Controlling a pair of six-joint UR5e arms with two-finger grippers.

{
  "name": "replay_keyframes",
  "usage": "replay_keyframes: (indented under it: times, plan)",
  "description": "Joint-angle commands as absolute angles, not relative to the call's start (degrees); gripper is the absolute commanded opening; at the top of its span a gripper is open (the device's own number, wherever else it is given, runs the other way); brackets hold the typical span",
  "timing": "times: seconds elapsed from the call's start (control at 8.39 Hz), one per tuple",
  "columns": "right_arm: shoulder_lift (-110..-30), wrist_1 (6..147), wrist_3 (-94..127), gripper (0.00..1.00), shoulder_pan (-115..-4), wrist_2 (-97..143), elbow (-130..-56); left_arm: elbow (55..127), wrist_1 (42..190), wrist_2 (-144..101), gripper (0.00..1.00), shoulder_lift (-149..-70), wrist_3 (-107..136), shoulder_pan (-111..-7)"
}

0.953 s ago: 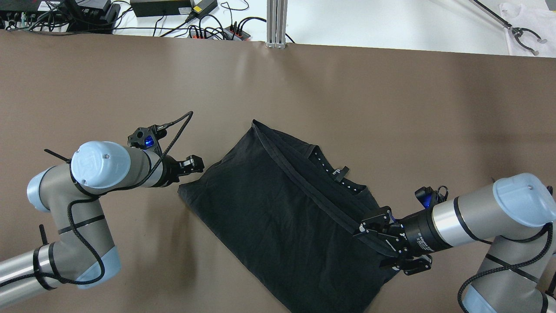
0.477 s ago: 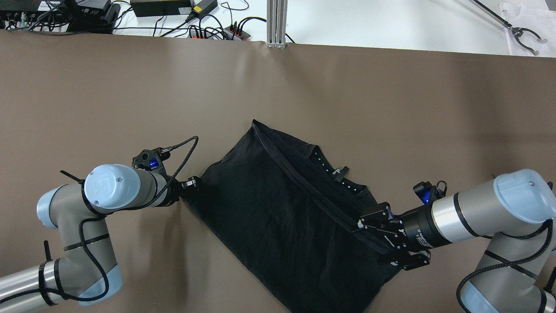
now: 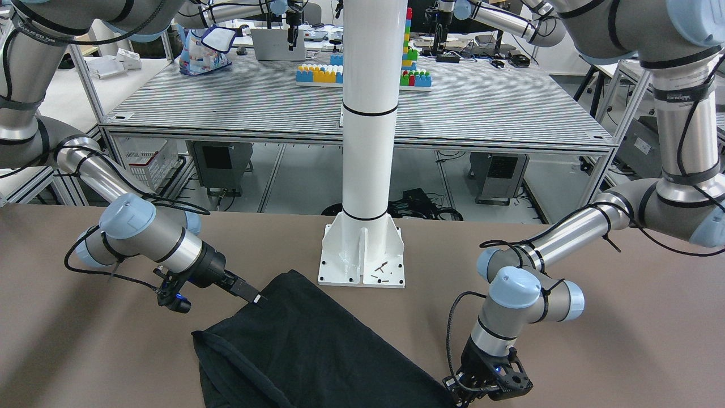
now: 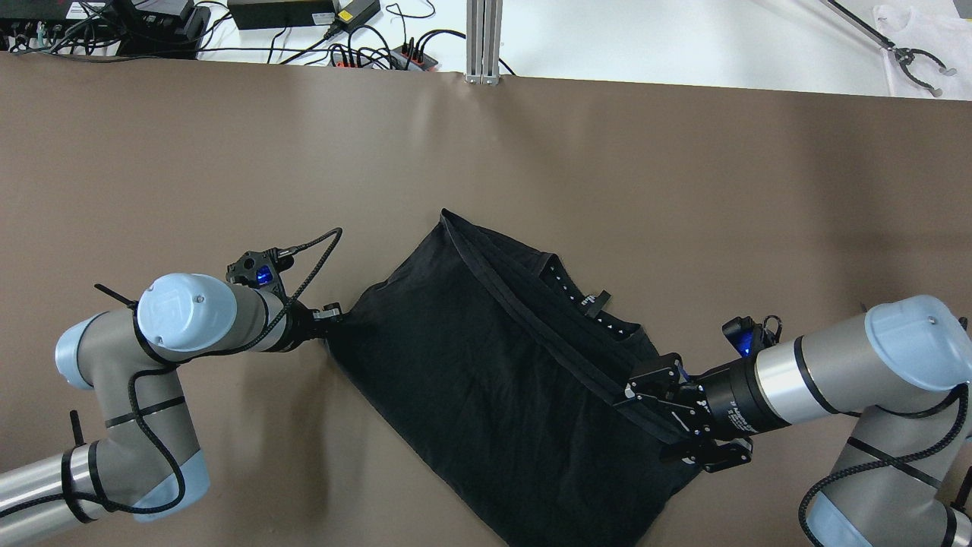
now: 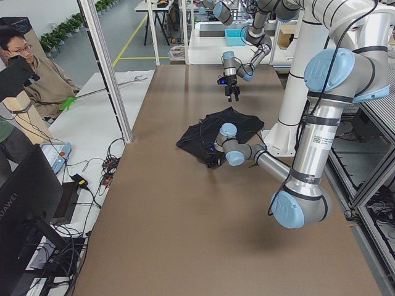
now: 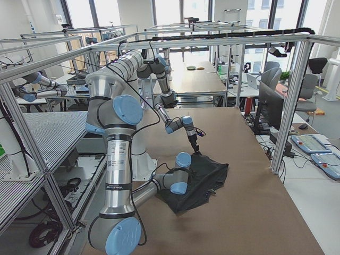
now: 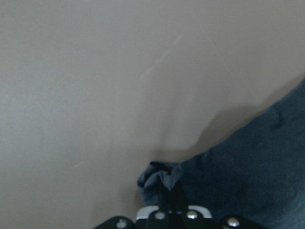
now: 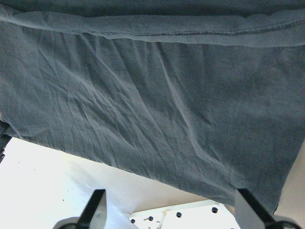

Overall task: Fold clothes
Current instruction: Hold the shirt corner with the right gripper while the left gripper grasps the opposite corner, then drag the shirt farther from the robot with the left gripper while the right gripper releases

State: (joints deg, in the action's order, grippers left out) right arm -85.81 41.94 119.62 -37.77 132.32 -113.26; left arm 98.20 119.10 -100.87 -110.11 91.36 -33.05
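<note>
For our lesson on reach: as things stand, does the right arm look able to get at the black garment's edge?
Probably yes. The right claw stands open at the edge of the black garment, with nothing between them; the left claw, pinching the opposite corner, is clear.

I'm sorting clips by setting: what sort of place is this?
Most likely a robotics lab or test hall: metal-framed tables with more robot arms behind, a person by a monitor, and a black shirt pinched by the left claw.
</note>
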Motion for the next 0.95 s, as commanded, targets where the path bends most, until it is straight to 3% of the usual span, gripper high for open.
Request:
replay_keyframes:
  times: [0.0,0.24,0.71,0.83]
  plan:
    - [-85.8,42.0,119.6,0.95,-38.8,132.4,-113.3,99.1,119.0,-108.0,0.0,-109.8,85.0,-39.4]
    - [-85.6,42.0,119.6,0.95,-40.2,132.2,-113.6,92.3,118.9,-112.7,0.0,-114.0,76.3,-46.7]
    - [-84.3,41.9,119.5,0.95,-47.1,128.5,-114.4,56.6,120.2,-112.7,0.0,-147.6,73.7,-51.5]
    - [-84.3,42.0,119.5,0.95,-46.8,125.4,-114.3,50.8,123.4,-109.9,0.0,-152.1,73.8,-51.1]
